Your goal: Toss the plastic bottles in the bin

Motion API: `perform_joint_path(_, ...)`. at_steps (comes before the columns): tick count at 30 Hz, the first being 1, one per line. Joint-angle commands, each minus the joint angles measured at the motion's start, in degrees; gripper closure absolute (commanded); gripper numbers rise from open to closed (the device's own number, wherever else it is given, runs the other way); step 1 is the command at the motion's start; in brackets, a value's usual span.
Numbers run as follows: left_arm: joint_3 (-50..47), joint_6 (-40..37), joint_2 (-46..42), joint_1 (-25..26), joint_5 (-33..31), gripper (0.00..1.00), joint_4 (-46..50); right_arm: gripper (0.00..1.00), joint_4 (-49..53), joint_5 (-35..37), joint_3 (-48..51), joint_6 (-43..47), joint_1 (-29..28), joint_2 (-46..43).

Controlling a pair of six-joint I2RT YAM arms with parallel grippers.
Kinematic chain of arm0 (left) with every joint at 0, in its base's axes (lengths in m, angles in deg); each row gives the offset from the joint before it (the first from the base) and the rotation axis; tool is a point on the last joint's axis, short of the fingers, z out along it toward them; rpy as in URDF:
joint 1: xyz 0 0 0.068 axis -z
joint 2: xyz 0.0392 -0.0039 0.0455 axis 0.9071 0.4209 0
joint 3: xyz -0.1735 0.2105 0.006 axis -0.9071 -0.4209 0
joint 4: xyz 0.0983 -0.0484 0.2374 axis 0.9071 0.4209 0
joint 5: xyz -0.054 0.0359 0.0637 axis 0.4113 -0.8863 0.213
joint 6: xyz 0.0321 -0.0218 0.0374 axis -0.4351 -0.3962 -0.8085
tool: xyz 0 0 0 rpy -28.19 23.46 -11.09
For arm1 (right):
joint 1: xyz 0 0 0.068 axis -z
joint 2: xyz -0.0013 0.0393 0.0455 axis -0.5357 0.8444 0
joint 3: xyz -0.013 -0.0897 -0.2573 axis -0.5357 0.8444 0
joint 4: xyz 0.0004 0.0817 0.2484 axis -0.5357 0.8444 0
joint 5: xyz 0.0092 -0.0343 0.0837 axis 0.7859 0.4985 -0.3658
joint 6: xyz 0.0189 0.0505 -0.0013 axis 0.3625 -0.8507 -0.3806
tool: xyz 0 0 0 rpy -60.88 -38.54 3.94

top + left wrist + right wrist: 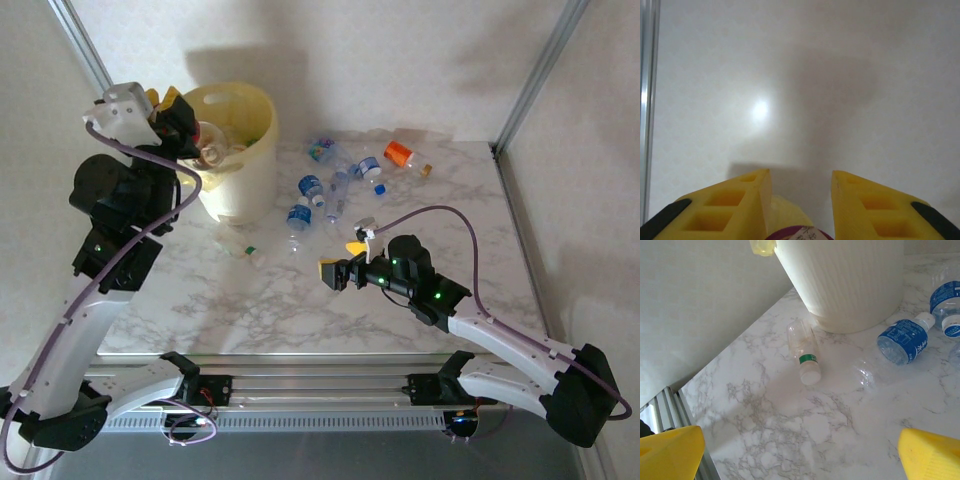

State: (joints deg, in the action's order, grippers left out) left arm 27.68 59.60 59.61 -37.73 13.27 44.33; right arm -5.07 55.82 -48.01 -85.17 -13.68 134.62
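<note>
Dropping a bottle into the bin (255,172) is, by my reckoning, the step in hand. My left gripper (192,128) hangs at the bin's left rim, over its mouth. From the wrist, its fingers (747,200) stand close together on a purple-labelled bottle (800,233). So little of it shows that I only judge it to be a bottle. The next move on that side calls for spreading the jaws, once I am sure the load sits over the opening and not over the rim.

My right gripper (335,272) is spread wide and carries nothing, low over the table (300,310), near the scattered bottles. Nearest ahead of it lies a green-banded bottle (805,352), small and clear, on its side just beside the foot of the bin, its white cap pointing towards me. A blue-labelled bottle (902,340) lies on its side to the right, also near the bin's base. Farther off, an orange-capped bottle (400,153) lies among others, well apart from my fingers. To take the green-banded one I judge I must reach forward and down, with the jaws set across its body.
</note>
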Motion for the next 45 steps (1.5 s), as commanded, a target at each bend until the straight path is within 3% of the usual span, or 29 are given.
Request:
perform_joint_path(1, -0.24, -2.85, 0.03, -0.99, -0.64, 0.94, -4.76, 0.01, -0.55, 0.93, 0.45, -0.45, -0.3, 0.21)
perform_joint_path(13, 2.29, 0.02, 5.43, -7.42, 6.19, 0.93, -6.49, 0.01, -0.21, 0.74, 0.98, 0.05, -0.32, -0.45)
perform_joint_path(26, 9.16, 5.21, 18.74, -14.82, 14.62, 0.89, -5.13, 0.01, 0.75, 1.44, 2.47, 0.78, -0.31, -2.5)
perform_joint_path(27, 10.22, 5.37, 20.15, -15.22, 15.19, 0.84, -4.32, 0.01, 0.81, 1.42, 2.53, 0.73, -0.29, -2.55)
perform_joint_path(28, 12.17, 5.78, 22.47, -15.74, 15.51, 0.72, -2.65, 0.01, 0.77, 1.5, 2.56, 0.79, -0.33, -2.62)
perform_joint_path(32, 24.68, 9.01, 34.11, -18.5, 15.61, 0.15, 10.21, 0.01, 0.69, 1.0, 2.64, 0.55, -0.28, -2.66)
perform_joint_path(34, 30.47, 10.37, 38.33, -19.0, 14.69, 0.01, 15.72, 0.01, 0.76, 0.78, 2.69, 0.44, -0.33, -2.81)
perform_joint_path(38, 34.08, 13.49, 39.31, -19.09, 15.8, 0.0, 19.49, 0.01, 1.18, 0.64, 2.92, 0.26, -0.28, -3.3)
perform_joint_path(45, 29.1, 15.17, 31.59, -19.02, 16.26, 0.0, 21.75, 0.01, -0.38, 0.27, 3.24, -0.23, -0.28, -2.46)
